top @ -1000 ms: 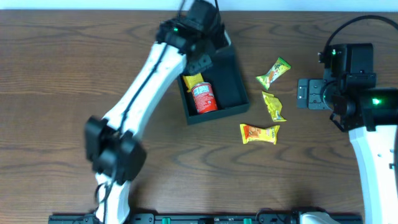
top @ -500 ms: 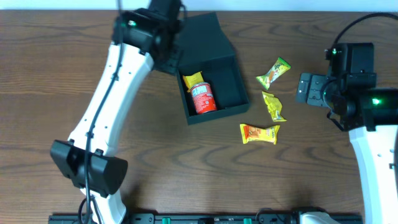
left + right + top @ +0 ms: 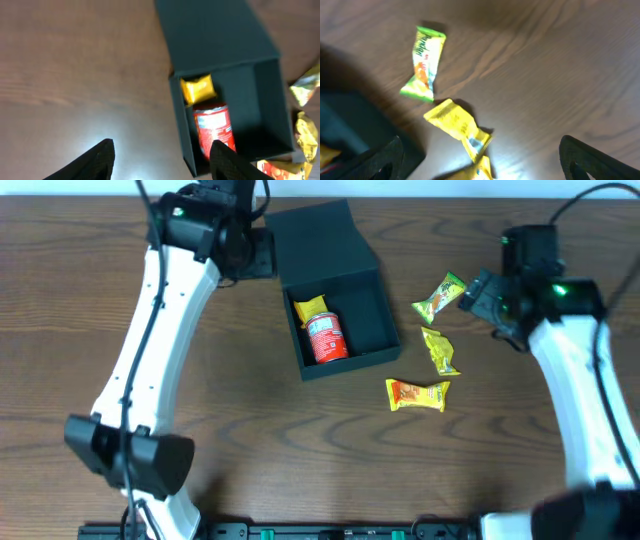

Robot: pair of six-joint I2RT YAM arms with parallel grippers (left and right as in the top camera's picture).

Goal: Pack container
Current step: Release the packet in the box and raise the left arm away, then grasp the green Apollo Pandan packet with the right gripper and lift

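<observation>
The dark teal container (image 3: pixel 385 305) stands open at the table's back centre, its flap lid (image 3: pixel 318 238) folded back. Inside lie a yellow packet (image 3: pixel 310 308) and a red can (image 3: pixel 327 337). My left gripper (image 3: pixel 260 256) is open and empty, just left of the lid; in the left wrist view it (image 3: pixel 162 162) hovers over bare table beside the container's left wall (image 3: pixel 178 117). My right gripper (image 3: pixel 477 294) is open and empty, right of the green packet (image 3: pixel 441 296). In the right wrist view it (image 3: pixel 485 160) spans the twisted yellow packet (image 3: pixel 460 125).
An orange-yellow packet (image 3: pixel 418 394) lies in front of the container, right of centre. The twisted yellow packet (image 3: pixel 440 350) lies between it and the green one (image 3: pixel 425 60). The container's corner (image 3: pixel 345 125) shows at the right wrist view's left edge.
My left arm has swung left, from over the container's lid to beside it. My right arm has moved up and left toward the green and yellow packets.
</observation>
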